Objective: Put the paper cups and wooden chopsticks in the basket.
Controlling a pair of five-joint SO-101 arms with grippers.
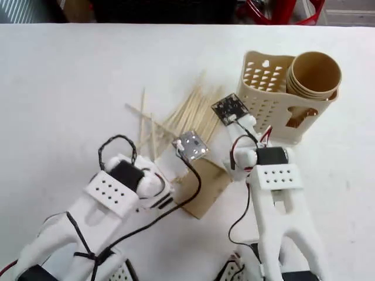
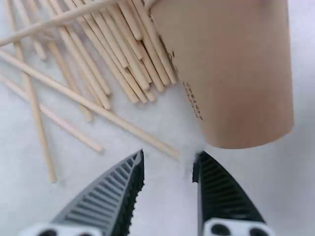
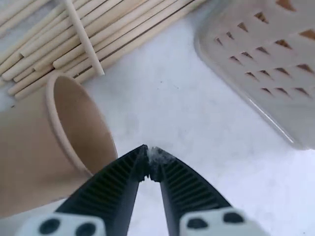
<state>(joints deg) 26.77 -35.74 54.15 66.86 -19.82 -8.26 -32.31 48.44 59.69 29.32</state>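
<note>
Left gripper (image 2: 170,156) open, tips just short of fallen paper cup (image 2: 231,69) on surface (image 1: 70,76), chopsticks (image 2: 88,64) beside. Right gripper (image 3: 149,151) closed, empty, by cup rim. Basket (image 1: 266,102) beyond it. Best: left straddles cup wall, squeezes lightly, clear of sticks.

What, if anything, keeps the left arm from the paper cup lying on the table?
Probably nothing, so likely yes: the left claw is open close by the paper cup, with bare table between them.

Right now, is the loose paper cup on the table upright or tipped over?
Tipped over. The paper cup lies on its side on the table, its open rim facing sideways beside the chopsticks.
</note>
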